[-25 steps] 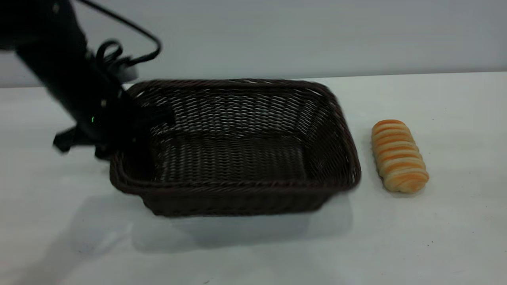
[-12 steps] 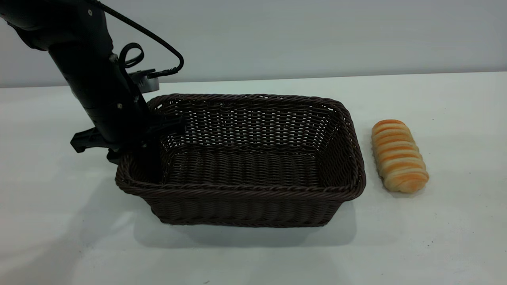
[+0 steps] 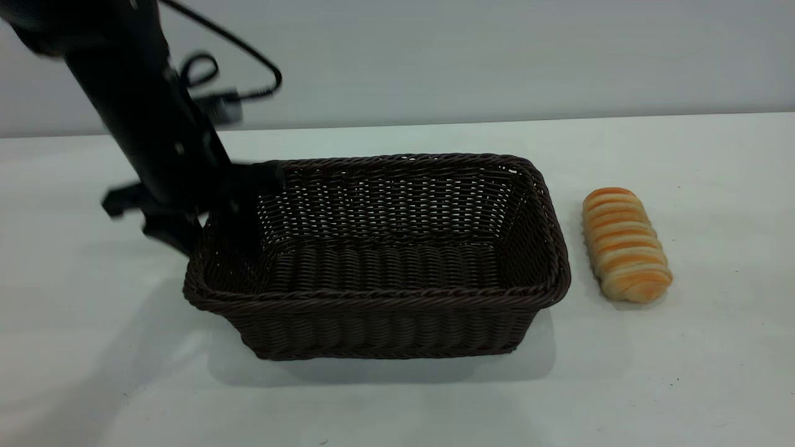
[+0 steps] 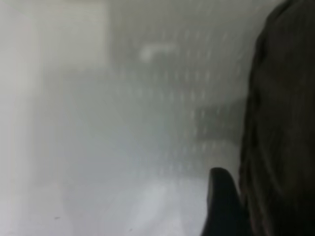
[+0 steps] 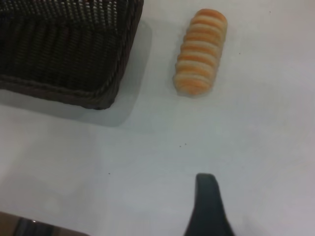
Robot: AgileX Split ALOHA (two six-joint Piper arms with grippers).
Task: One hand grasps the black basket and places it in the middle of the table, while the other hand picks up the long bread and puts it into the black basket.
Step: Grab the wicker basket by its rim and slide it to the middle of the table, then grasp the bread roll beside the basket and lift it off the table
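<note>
The black basket (image 3: 385, 261) stands flat on the white table (image 3: 397, 397), left of the middle. My left gripper (image 3: 208, 230) straddles its left rim, jaws open, with one finger inside and one outside. In the left wrist view one finger (image 4: 221, 206) stands right beside the basket wall (image 4: 280, 123), and the other finger is hidden. The long bread (image 3: 624, 245) lies on the table just right of the basket. In the right wrist view the bread (image 5: 199, 51) and a basket corner (image 5: 74, 54) lie ahead of my open, empty right gripper (image 5: 256, 214), of which one finger (image 5: 209, 206) shows.
The grey wall runs behind the table's far edge (image 3: 559, 118). The left arm's cable (image 3: 248, 56) loops above the basket's back left corner. Bare tabletop lies in front of the basket and to the right of the bread.
The basket came down from a tilted, lifted pose and now rests flat. The left gripper has since moved only a little while the basket stays still. The bread has not moved.
</note>
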